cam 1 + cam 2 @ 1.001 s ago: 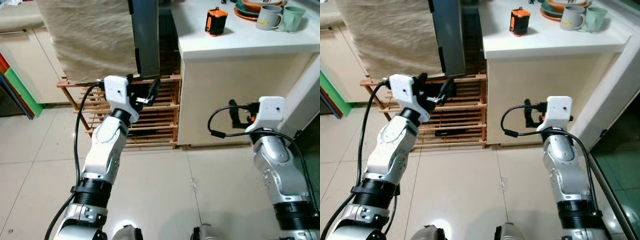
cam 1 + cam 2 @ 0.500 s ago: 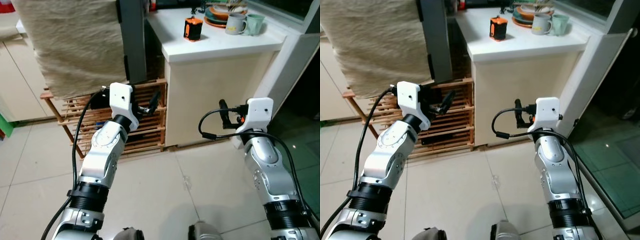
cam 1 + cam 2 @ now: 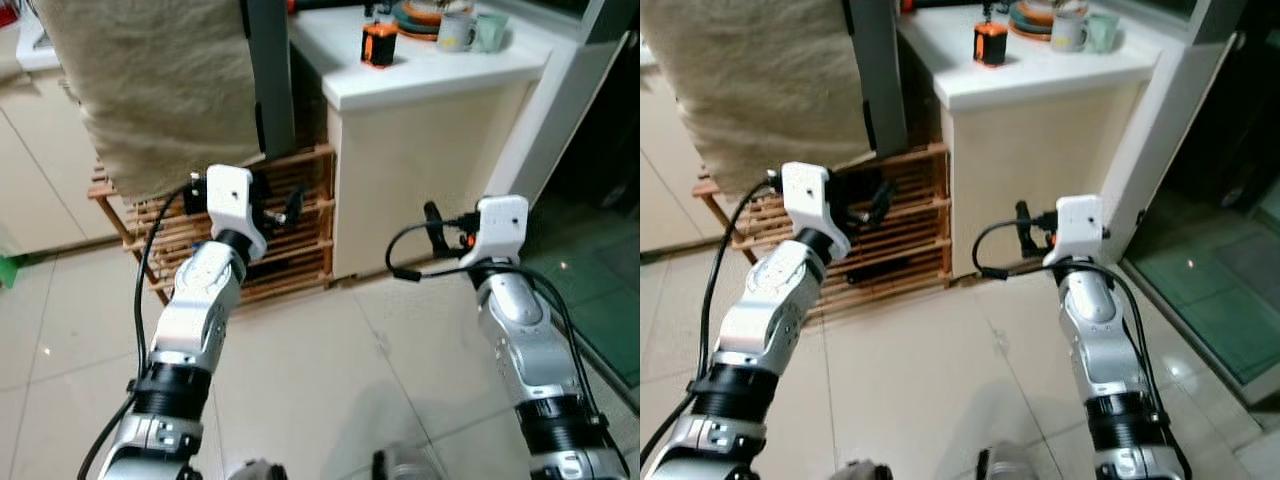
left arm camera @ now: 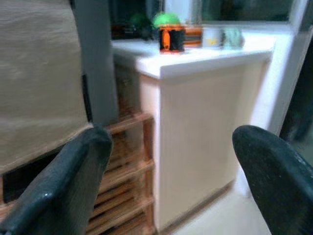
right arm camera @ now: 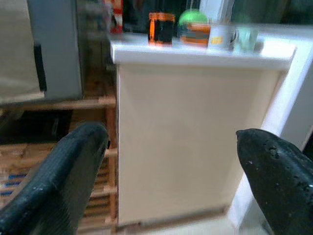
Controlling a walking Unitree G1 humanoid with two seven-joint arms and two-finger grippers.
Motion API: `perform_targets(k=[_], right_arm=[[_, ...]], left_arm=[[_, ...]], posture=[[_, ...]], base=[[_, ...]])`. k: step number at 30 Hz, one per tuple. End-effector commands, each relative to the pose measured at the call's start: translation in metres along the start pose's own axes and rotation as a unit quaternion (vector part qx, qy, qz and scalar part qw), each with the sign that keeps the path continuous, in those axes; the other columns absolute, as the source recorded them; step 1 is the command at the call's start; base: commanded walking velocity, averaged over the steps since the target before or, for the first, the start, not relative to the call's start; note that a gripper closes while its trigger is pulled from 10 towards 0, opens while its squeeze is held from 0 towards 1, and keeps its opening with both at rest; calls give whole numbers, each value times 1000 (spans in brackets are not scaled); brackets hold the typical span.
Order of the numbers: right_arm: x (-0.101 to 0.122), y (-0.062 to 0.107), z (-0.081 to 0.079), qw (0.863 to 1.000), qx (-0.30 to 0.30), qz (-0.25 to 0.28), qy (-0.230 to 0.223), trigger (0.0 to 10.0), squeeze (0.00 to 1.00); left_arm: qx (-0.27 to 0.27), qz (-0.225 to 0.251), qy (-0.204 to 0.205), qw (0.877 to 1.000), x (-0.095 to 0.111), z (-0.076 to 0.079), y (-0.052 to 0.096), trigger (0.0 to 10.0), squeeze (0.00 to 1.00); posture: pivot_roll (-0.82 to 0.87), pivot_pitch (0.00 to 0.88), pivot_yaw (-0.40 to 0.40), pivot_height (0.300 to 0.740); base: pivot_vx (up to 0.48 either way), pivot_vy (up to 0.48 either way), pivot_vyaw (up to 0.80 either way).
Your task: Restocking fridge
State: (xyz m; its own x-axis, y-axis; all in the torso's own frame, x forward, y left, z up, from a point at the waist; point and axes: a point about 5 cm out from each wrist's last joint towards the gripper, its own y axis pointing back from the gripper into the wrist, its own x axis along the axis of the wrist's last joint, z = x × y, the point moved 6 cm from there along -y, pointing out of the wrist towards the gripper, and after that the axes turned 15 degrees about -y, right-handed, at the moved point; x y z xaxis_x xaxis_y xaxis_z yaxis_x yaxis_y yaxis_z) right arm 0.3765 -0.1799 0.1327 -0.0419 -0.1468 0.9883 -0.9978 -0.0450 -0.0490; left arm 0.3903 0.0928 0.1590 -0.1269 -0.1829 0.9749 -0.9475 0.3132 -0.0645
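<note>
- Left gripper: raised in front of the wooden slatted rack. Fingers spread apart, nothing held between them; the left wrist view shows the two black fingers wide apart with free space between.
- Right gripper: raised in front of the cream counter cabinet. Fingers released and wide apart in the right wrist view, nothing grasped.
- Counter top: carries an orange-and-black object, two mugs and a stack of plates. The mugs stand just beside the plates.
- A grey upright panel stands on top of the rack, beside the counter; whether it belongs to the fridge cannot be determined.
- A beige cloth hangs over the rack, beside the grey panel.
- Floor: light tiles, below both arms.
</note>
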Motion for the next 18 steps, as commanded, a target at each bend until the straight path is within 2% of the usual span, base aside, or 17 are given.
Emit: perform_targets(k=[1,18], right_arm=[[6,-3,-9,1000,14,11,0,10000,0],[4,-3,-24,999,39,14,-2,10000,0]], left_arm=[[9,-1,-2,1000,1,-8,0,10000,0],[11,-14,-2,1000,-4,-9,-1,10000,0]], posture=[[-162,0,48,697],[-161,0,49,697]], base=[[0,0,0],[355,311,0]])
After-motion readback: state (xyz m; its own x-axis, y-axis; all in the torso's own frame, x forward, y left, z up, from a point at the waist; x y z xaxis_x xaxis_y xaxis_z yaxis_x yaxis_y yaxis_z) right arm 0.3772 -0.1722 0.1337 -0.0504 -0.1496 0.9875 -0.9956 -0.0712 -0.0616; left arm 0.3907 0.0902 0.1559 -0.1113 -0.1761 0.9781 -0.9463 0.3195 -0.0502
